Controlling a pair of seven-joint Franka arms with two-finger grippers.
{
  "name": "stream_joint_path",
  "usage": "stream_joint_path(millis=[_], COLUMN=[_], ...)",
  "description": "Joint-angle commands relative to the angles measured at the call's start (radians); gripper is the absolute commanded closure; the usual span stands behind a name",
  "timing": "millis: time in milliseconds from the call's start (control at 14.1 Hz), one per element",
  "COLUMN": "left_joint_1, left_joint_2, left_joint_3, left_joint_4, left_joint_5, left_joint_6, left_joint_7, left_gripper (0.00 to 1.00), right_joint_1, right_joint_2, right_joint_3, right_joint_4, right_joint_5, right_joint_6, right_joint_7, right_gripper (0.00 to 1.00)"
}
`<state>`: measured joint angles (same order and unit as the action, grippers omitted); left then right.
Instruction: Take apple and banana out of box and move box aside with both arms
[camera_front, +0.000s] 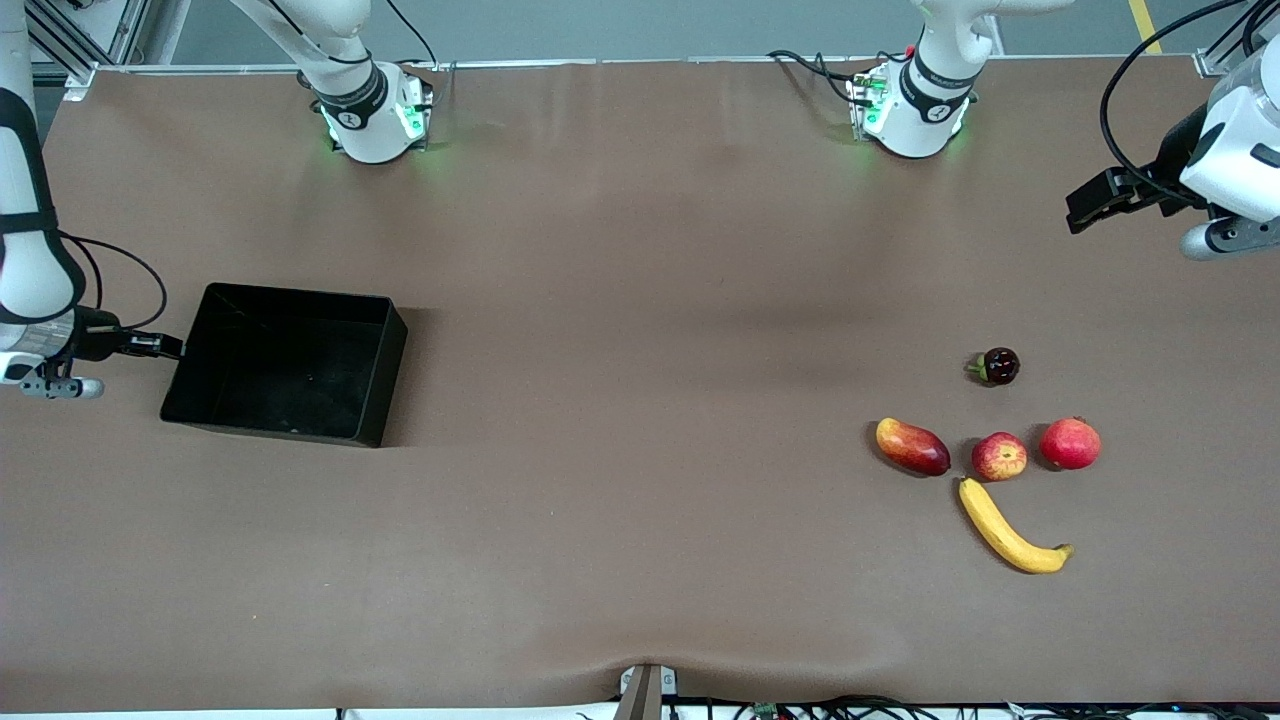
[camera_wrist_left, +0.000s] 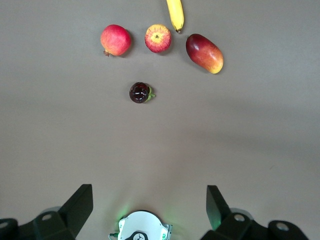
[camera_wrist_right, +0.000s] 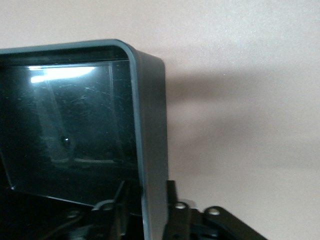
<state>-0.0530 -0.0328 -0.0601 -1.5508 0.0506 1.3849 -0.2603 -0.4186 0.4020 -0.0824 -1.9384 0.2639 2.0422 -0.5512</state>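
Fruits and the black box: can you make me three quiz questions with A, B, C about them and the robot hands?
1. Where is the box?
A. At the right arm's end of the table
B. Among the fruits
C. On top of a fruit

2. How many fruits lie on the table?
A. Three
B. Five
C. Eight

3. What are the left gripper fingers doing?
A. Shut on a fruit
B. Open, holding nothing
C. Shut on the box

Answers:
1 A: the box sits at the right arm's end, with the right gripper at its edge.
2 B: banana, apple, mango, red round fruit and dark fruit.
3 B: in the left wrist view the fingers stand wide apart, up over the table, with nothing between them.
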Motion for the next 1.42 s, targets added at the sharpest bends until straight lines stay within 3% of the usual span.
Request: stream_joint_path(millis=[0,284,497,709,1348], left_joint_1=[-0.002,-0.001,-0.001,0.001,0.002], left_joint_2=[-0.002,-0.007,-0.007,-0.009,-0.012], left_joint_3=[-0.004,-0.013,-0.013,-0.013,-0.013], left_joint_4=[0.006,0.005,0.005,0.005,0.006], left_joint_5=[0.015,0.008,0.009,0.009,0.009], left_joint_6=[0.008,0.006,0.006,0.008,0.008], left_joint_7=[-0.011,-0.014,-0.013,-0.013,-0.013], left_gripper=[0.00,0.00,0.00,0.00,0.00], right_joint_1=[-0.025,-0.003,0.038,0.104,0.112], right_joint_2=[0.009,0.008,0.003,0.009,-0.035], right_joint_3=[0.021,0.026,0.027,0.027,0.032], right_joint_4=[0.087,0.255,0.385,0.580,0.760], right_joint_5=[0.023,0.017,0.008,-0.095,-0.087], right_joint_6=[-0.130,-0.318,-0.356,-0.480,-0.658], right_joint_7=[-0.026,-0.026,-0.044,-0.101,-0.102], right_gripper=[0.00,0.00,0.00,0.00,0.00])
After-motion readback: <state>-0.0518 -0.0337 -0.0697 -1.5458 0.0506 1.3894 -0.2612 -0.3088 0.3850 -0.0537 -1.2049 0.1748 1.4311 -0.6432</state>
